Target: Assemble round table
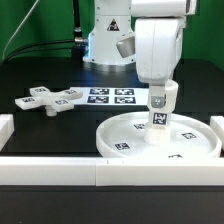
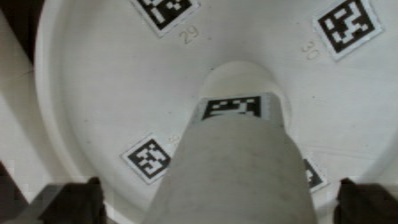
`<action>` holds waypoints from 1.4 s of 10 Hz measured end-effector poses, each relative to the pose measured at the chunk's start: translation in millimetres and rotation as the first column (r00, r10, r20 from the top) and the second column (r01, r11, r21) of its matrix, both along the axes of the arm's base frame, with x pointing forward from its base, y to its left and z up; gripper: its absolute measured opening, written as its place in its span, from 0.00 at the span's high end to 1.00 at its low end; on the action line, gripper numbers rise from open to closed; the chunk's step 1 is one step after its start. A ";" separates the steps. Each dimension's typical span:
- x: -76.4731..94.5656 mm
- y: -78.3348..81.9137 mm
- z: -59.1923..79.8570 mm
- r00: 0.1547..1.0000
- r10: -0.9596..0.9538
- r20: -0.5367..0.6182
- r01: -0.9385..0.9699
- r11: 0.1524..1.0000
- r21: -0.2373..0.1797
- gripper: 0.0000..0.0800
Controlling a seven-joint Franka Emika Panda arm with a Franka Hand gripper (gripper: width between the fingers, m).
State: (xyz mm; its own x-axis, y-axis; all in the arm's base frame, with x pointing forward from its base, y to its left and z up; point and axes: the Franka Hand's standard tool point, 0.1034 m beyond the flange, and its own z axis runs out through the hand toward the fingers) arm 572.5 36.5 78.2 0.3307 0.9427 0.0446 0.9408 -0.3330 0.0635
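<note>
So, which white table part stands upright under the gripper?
The cylinder leg, upright on the round disc; the cross-shaped base lies flat at the exterior view's left.

- My fingertips [image 2: 75, 198] are dark stubs, cut off at the wrist view's edge.
- The leg [image 2: 240, 165] is blurred up close, its near end out of frame.
- The disc [image 2: 107, 90] is cropped on every side but the left there.
- In the exterior view, my gripper [image 1: 160, 103] hides part of the leg's top.

One disc [image 1: 125, 137], one leg [image 1: 160, 127], one cross-shaped base [image 1: 50, 99], one marker board [image 1: 110, 96].
</note>
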 end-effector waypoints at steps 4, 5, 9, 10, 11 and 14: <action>-6.4 -0.9 -3.8 1.000 -0.001 -0.023 0.001 1.000 -0.001 0.46; -6.5 -0.9 -3.9 1.000 -0.001 -0.024 0.001 1.000 -0.001 0.48; -7.2 -1.5 -4.0 0.995 -0.099 -0.028 0.100 0.995 0.010 0.48; -8.5 -4.7 -4.9 0.971 -0.234 -0.038 0.235 0.972 0.024 0.48; -9.1 -7.8 -5.6 0.939 -0.339 -0.049 0.341 0.939 0.038 0.48; -7.9 -9.2 -5.6 0.867 -0.496 -0.054 0.499 0.865 0.049 0.48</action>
